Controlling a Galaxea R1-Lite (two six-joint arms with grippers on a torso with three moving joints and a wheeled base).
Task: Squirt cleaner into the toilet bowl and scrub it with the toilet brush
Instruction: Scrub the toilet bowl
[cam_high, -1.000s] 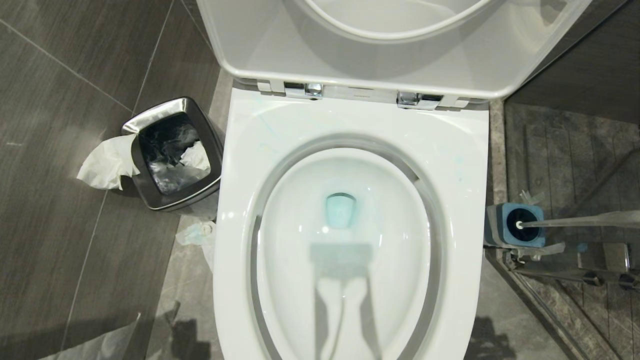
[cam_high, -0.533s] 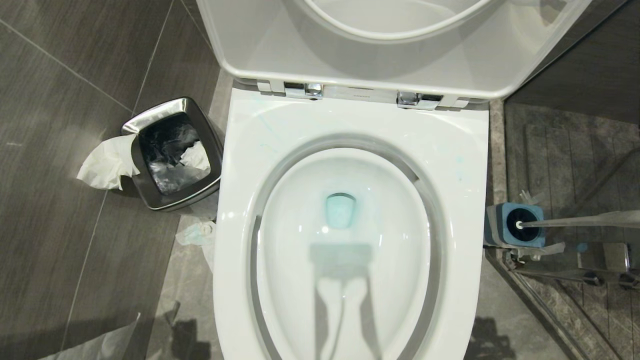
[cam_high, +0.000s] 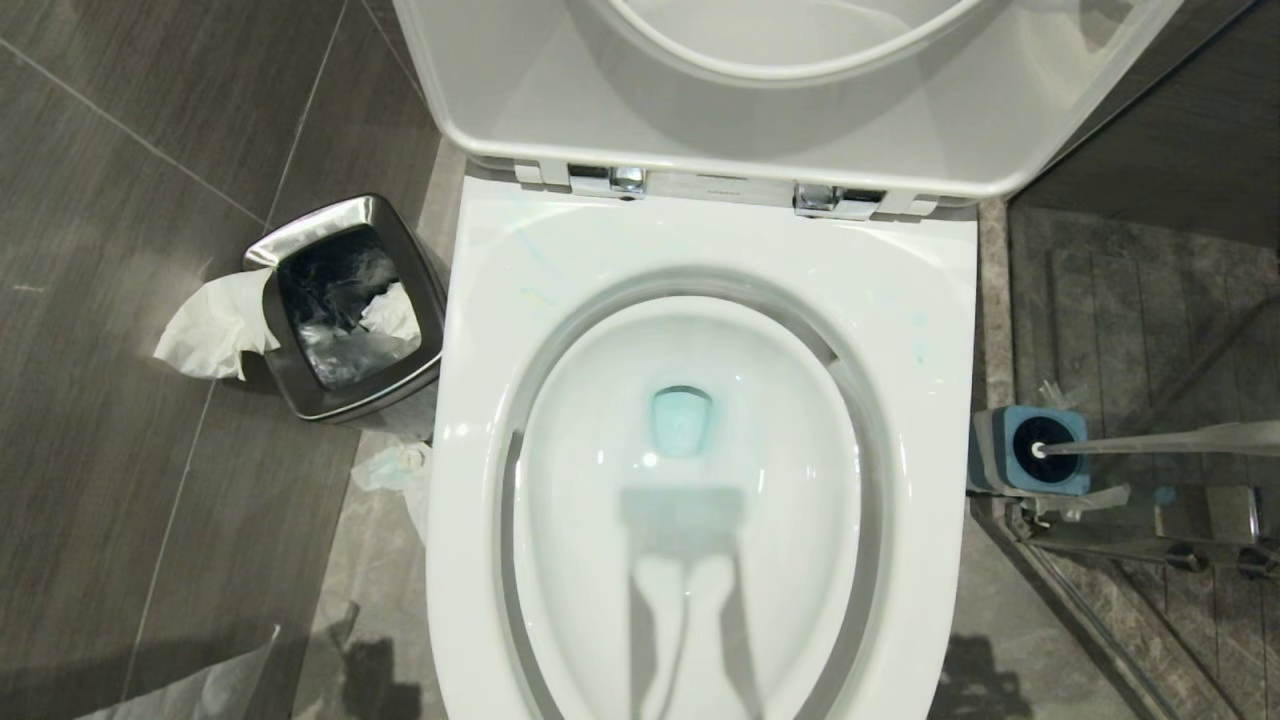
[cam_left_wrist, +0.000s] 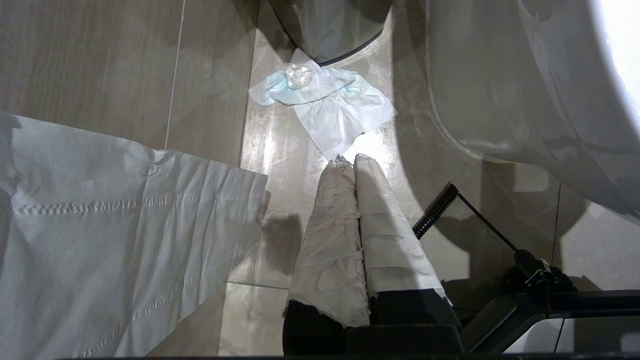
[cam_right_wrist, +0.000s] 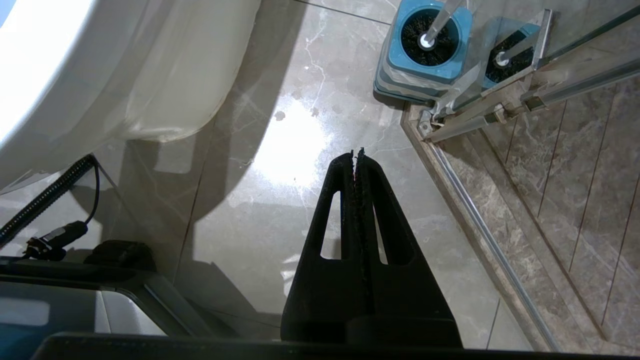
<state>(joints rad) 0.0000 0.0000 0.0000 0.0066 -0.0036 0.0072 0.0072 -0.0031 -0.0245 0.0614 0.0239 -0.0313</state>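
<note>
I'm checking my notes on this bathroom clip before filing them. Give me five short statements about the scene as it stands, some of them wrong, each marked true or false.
1. The toilet brush stands in its holder. True.
2. The water in the toilet bowl is tinted pale blue. True.
3. The right hand grips the brush handle. False: it is shut on nothing, above bare floor.
4. The waste bin is to the robot's right of the toilet. False: it is on the left.
5. The left hand has its fingers wrapped in white paper. True.
</note>
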